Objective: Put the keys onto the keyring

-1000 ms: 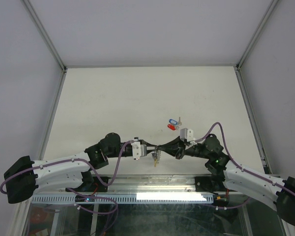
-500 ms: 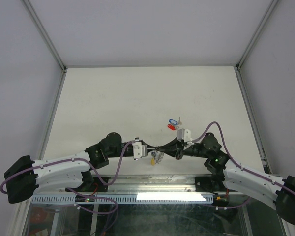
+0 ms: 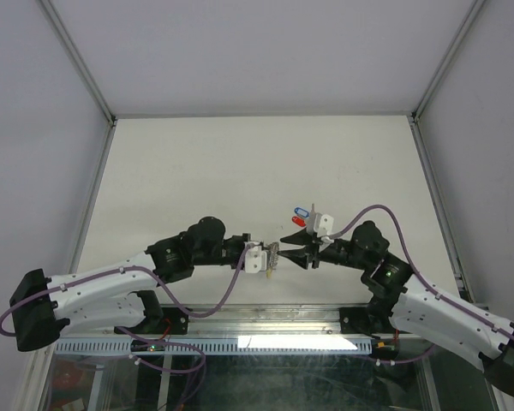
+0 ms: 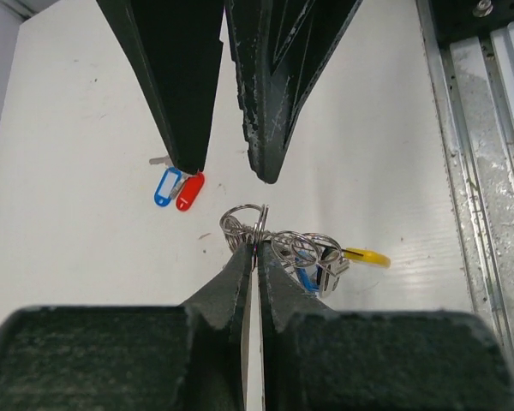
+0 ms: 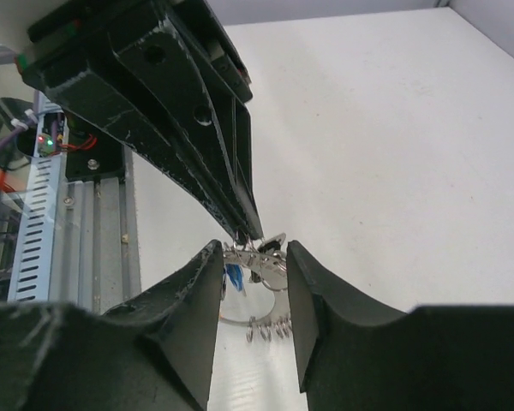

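Down by the near edge of the table, the two arms meet tip to tip. The left gripper has its jaws pinched tight together on the keyring, nipping the silvery loops right at the fingertips. The rest of the ring trails off to one side, ending in its yellow arc. A blue tag is tucked in among those loops (whether it is threaded on or only lying against them, I cannot tell).

The right gripper faces it with its jaws parted. One finger stands on either side of the bunched ring, and nothing is held between them. From the left wrist view its fingertips stop just short of the loops.

The keys with the blue and red tags lie side by side on the table, just beyond the right gripper and apart from the ring.
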### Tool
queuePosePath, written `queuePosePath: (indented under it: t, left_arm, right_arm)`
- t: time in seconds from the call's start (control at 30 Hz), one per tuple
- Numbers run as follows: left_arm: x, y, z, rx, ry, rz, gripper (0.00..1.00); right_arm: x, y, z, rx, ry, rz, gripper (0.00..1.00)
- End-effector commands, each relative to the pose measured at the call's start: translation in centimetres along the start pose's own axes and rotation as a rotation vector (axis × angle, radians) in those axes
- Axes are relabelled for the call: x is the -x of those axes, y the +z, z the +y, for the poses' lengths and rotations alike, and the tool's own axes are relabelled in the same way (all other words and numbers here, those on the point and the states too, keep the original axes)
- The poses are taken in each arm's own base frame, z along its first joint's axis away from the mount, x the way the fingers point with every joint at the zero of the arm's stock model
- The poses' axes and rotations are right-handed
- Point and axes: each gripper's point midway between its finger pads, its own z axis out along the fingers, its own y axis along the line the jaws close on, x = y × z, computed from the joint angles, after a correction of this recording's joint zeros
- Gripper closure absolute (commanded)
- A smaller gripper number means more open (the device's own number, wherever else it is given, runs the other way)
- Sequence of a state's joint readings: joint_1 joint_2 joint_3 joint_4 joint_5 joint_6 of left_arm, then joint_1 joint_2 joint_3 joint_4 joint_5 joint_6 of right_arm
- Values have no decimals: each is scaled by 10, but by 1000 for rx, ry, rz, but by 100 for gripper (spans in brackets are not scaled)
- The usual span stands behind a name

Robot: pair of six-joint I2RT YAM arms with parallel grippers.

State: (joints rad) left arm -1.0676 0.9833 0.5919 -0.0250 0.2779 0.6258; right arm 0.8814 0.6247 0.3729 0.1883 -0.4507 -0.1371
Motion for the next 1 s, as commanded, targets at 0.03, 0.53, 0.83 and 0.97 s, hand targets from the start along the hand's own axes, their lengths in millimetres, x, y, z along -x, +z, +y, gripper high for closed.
queuePosePath:
  t: [0.03,0.53,0.83,0.97]
  left_arm:
    - [3,-6,15,-32,111,125,100]
    - [-3,-20,32,-105,161,355,100]
    - [2,-27,43,-127,204,458,100]
    - [-3,-28,42,-149,212,514,100]
  right_arm:
    - [2,-3,-11,-48,-36,52,62]
    - [0,9,-17,-63,-105,-62,64]
    - [1,24,-11,-14,-34,-132,67]
    - [7,31,-9,12,-27,-160,68]
